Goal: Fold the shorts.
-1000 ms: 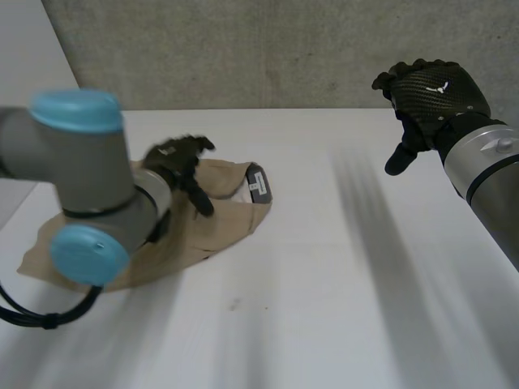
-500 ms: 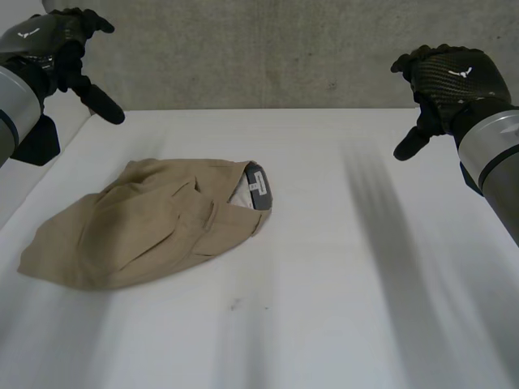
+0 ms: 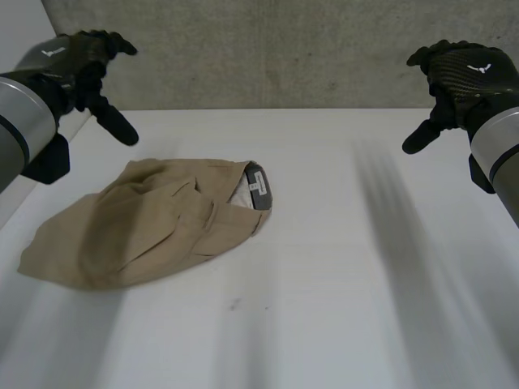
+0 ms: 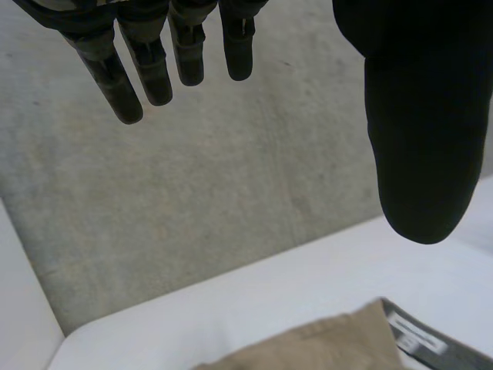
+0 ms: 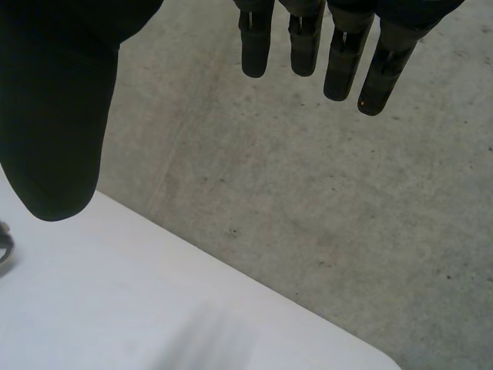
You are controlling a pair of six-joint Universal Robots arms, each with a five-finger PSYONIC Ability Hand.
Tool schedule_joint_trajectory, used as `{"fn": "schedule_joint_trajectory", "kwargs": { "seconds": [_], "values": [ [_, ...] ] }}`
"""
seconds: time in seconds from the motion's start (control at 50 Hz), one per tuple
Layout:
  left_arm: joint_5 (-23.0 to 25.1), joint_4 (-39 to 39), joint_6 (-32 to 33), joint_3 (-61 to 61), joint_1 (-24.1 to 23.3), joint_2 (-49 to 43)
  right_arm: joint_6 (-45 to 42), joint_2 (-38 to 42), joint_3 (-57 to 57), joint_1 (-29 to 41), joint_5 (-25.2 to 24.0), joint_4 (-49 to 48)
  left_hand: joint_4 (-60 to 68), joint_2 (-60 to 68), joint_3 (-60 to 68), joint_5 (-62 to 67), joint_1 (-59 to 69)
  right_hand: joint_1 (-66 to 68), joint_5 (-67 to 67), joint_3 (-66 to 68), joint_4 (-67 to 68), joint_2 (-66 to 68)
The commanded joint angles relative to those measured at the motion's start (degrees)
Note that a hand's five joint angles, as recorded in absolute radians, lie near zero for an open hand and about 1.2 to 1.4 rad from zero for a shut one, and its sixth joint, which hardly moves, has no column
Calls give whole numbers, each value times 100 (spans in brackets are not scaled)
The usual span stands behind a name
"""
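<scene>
Tan shorts (image 3: 146,223) lie folded in a bundle on the left half of the white table (image 3: 340,284), their grey waistband label (image 3: 257,186) facing right. My left hand (image 3: 77,61) is raised above the table's back left corner, open and empty, well clear of the cloth. In the left wrist view its fingers (image 4: 142,62) hang straight, with the shorts (image 4: 331,347) far below the thumb. My right hand (image 3: 462,77) hovers open and empty over the back right corner. Straight fingers (image 5: 339,46) and nothing between them and the thumb appear in the right wrist view.
A grey concrete wall (image 3: 276,49) runs along the table's far edge. A white panel (image 3: 20,24) stands at the back left.
My left arm has lifted off the shorts and swung up to the back left. The shorts lie uncovered. My right hand has drifted slightly to the right.
</scene>
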Motion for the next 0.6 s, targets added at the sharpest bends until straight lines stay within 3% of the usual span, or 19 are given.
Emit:
{"fn": "schedule_joint_trajectory", "kwargs": {
  "seconds": [0.02,0.12,0.26,0.42,0.6],
  "values": [
    [-10,-235,581,-105,-396,28,227,-35,32,-137,30,3,-137,-107,-225,-138,-174,-178,-405,-228,-355,-294],
    [-10,-227,626,-52,-467,45,166,-105,85,-129,-128,-5,-120,-90,-208,-122,-157,-178,-405,-228,-355,-294],
    [-10,-34,626,-17,-353,344,-449,-18,199,47,-1077,-14,-187,-157,-275,-189,-224,-178,-405,-228,-355,-294],
    [-18,564,634,-87,104,537,-1055,1167,-380,1513,-2114,-698,-170,-141,-258,-172,-207,79,-148,29,-98,-37],
    [8,863,634,-43,930,458,-1232,2627,-1285,2226,-2396,-1297,-170,-141,-258,-172,-207,352,125,302,175,236]
  ]
}}
